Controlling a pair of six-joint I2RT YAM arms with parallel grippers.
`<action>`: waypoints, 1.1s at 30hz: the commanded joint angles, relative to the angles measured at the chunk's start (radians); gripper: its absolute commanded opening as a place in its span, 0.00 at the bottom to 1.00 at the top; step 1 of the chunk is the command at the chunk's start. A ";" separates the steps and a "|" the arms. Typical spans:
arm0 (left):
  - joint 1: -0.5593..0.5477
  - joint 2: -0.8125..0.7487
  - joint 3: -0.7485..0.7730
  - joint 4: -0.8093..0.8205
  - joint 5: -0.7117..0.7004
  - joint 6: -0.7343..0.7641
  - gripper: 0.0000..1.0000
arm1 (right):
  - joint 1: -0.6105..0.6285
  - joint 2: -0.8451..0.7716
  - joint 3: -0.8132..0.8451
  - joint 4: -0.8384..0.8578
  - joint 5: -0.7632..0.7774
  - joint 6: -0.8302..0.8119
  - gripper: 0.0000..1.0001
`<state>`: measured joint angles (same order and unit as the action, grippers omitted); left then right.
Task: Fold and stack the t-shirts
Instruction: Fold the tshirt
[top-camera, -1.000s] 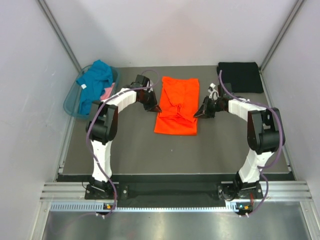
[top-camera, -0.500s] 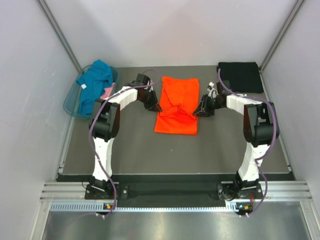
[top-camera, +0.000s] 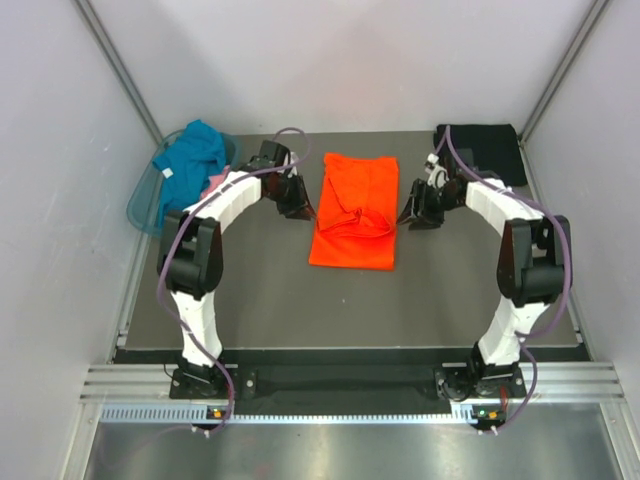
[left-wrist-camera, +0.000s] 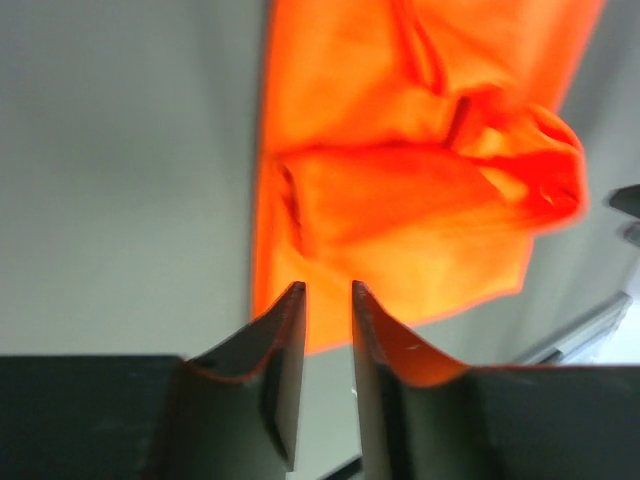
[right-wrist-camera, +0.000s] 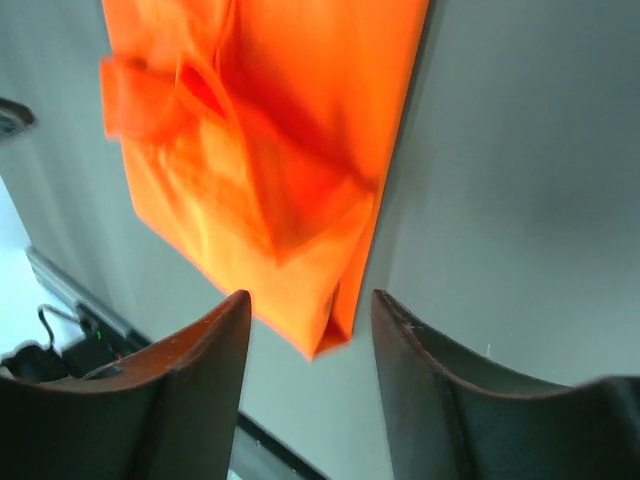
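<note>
Now, your left pincer (top-camera: 300, 208) is released, its fingers slightly parted just off the left edge of the orange t-shirt (top-camera: 353, 212). Your right pincer (top-camera: 412, 218) is released too, parted wider, just off the shirt's right edge. The shirt lies free on the desk (top-camera: 260, 290) at the centre of the top view. It is a folded rectangle whose long axis runs top to bottom of the frame, with a rumpled ridge across its middle. Which end is the collar, you cannot tell. The black t-shirt (top-camera: 482, 152) lies flat at upper right. At upper left, the teal t-shirt (top-camera: 190, 160) drapes over the basket (top-camera: 140, 205), with the pink t-shirt (top-camera: 214, 186) beside it.
</note>
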<state>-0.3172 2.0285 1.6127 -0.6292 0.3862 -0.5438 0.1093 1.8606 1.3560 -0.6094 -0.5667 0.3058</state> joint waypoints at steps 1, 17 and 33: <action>-0.019 -0.093 -0.072 0.003 0.057 0.016 0.25 | 0.021 -0.092 -0.064 -0.018 -0.015 -0.031 0.47; -0.152 -0.037 -0.080 0.014 0.037 -0.024 0.13 | 0.181 -0.069 -0.294 0.456 0.154 0.320 0.00; -0.183 0.005 -0.018 0.002 0.049 -0.004 0.18 | 0.155 0.169 0.161 0.295 0.192 0.286 0.04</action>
<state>-0.4934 2.0087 1.5307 -0.6334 0.4271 -0.5617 0.2714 2.0193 1.4212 -0.2531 -0.3706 0.6277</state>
